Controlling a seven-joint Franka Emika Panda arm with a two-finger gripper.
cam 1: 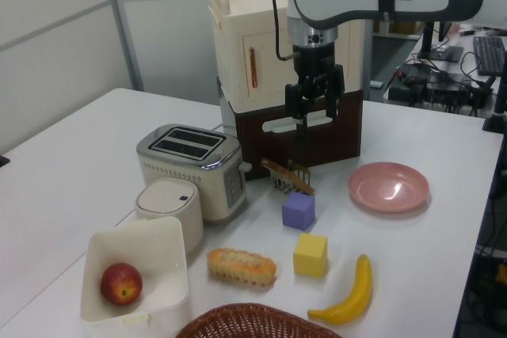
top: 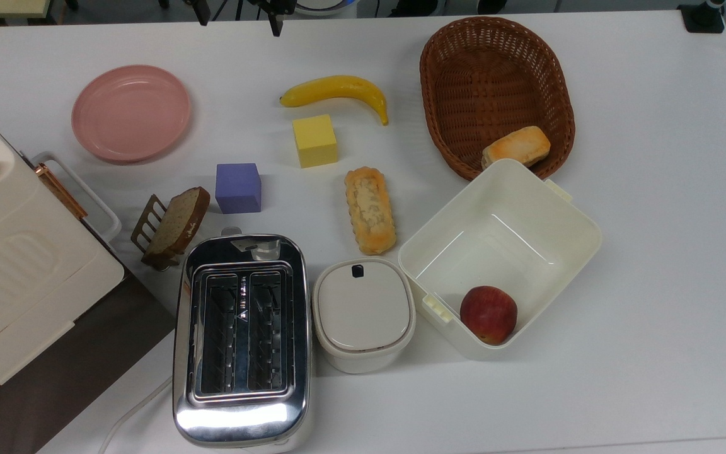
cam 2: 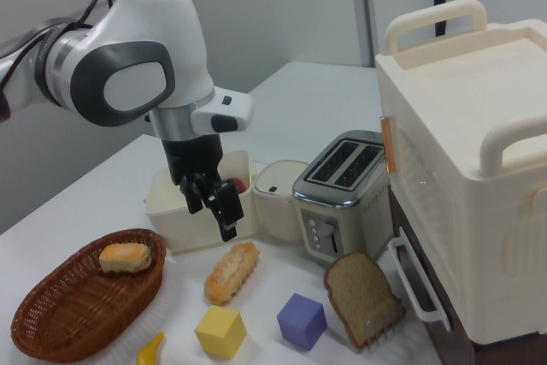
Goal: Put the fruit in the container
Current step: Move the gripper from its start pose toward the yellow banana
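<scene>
The fruit, a yellow banana [top: 334, 90], lies flat on the white table between the pink plate and the wicker basket, just beyond the yellow cube; it also shows as banana [cam 1: 349, 294] and a banana tip [cam 2: 151, 350]. The container, a square cream-white tub [top: 530, 208], stands open at the top view's right, holding a red apple [top: 489, 314]; it is also seen as tub [cam 1: 150, 252] and tub [cam 2: 173, 221]. My gripper [cam 1: 313, 111] [cam 2: 212, 209] hangs open and empty, high above the table and well apart from the banana.
A wicker basket [top: 495, 44] holds a bun [top: 516, 146]. A bread loaf [top: 370, 210], yellow cube [top: 315, 140], purple cube [top: 238, 187], pink plate [top: 131, 113], toast rack with a slice [top: 171, 226], toaster [top: 241, 340] and lidded white box [top: 363, 313] crowd the middle. A cream cabinet [top: 4, 252] stands at the top view's left.
</scene>
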